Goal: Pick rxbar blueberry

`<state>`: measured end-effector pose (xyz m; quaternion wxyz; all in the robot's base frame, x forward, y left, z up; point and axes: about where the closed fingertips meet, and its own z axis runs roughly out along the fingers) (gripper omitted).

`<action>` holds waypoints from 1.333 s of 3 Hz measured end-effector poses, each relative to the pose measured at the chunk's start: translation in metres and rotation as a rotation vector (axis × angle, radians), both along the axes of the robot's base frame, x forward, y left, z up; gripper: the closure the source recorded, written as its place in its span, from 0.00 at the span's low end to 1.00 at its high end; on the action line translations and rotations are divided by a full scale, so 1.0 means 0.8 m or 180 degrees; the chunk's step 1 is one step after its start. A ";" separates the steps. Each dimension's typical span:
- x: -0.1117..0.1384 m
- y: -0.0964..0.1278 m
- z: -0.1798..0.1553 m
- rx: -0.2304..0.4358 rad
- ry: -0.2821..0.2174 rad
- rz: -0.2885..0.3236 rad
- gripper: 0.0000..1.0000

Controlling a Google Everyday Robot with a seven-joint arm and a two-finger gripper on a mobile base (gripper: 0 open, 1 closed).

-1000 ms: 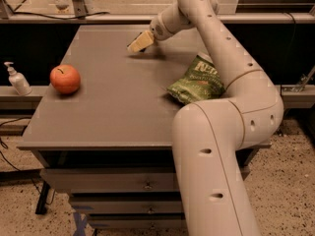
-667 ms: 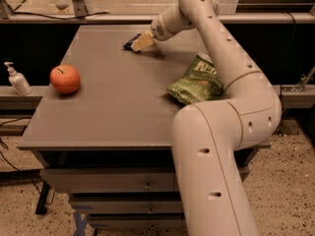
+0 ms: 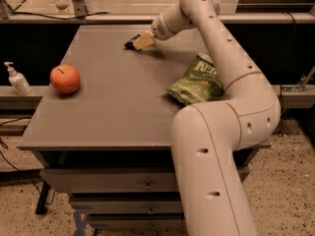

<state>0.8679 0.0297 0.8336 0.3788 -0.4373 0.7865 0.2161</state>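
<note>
A grey-brown table point(image 3: 113, 122) is seen from above and in front. A white robot arm point(image 3: 231, 82) reaches from the lower right across to its far side. The gripper point(image 3: 141, 42) sits low at the far middle of the table, its pale tan end touching or just over the bar point(image 3: 131, 43). The bar is a small, flat, dark packet lying on the tabletop near the far edge. Only its left end shows beyond the gripper. Whether the gripper is clenched on the bar or released cannot be told from this view. A red-orange apple point(image 3: 65, 78) stands well apart on the left side of the table. A green crinkly chip bag point(image 3: 196, 85) lies on the right, near the arm. A white pump bottle point(image 3: 16, 80) stands off the table on a ledge to the left. The bar is probably light and fairly stiff, with a slick wrapper that could slide on the smooth top. Being so thin, it likely needs a pinch across its narrow width, low against the table and near its middle, so it does not swing or slip out
</note>
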 end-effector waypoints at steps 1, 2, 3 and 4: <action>-0.001 -0.004 0.032 0.0047 -0.0076 -0.0065 1.00; -0.007 -0.005 0.066 0.0095 -0.0128 -0.0141 1.00; -0.030 -0.001 0.084 0.0240 -0.0059 -0.0064 1.00; -0.059 -0.008 0.096 0.0491 0.0049 0.0025 1.00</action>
